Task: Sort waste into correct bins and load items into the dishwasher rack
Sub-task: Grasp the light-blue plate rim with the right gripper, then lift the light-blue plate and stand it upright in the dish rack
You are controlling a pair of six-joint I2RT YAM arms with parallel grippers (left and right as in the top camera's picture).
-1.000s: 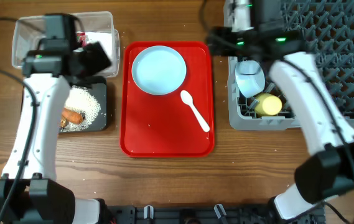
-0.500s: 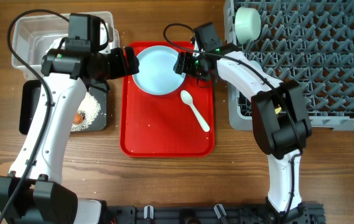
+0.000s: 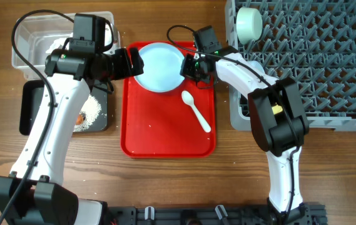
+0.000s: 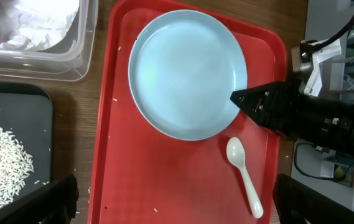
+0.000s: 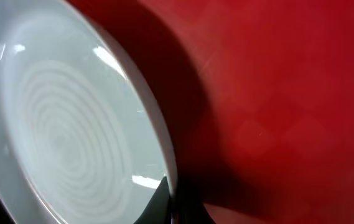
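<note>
- Found the pale blue round plate (image 3: 159, 67) lying flat on the far half of the flat red serving tray (image 3: 168, 134), not yet in the large grey pegged plastic rack (image 3: 315, 62) right of the tray.
- Noted the right gripper (image 4: 244, 99) touching the plate's right rim, two dark fingertips (image 5: 159, 199) showing low, one on each side of that rim, in the wrist view. Looked to be pinching it.
- Judged that low, edge-on reach as a way to get under a plate too flat to seize from above.
- Noted the left gripper (image 3: 134, 64) above the tray's far-left edge, just beside the plate's opposite rim, fingers spread wide and holding nothing. Probably just waiting there.
- Spotted the white plastic spoon (image 3: 196, 111) loose right of the tray's middle, just beside the plate, apart from both grippers.
- Saw the mint-green bowl (image 3: 249, 22) in the rack's far corner nearest the tray.
- Saw crumpled white-and-red wrapper paper (image 4: 33, 18) in the clear plastic tub (image 3: 27, 37) left of the tray, and white rice grains (image 3: 93, 109) with an orange carrot (image 3: 79, 117) in the shallow black tray (image 3: 30, 112) below it. Judged the waste as sorted.
</note>
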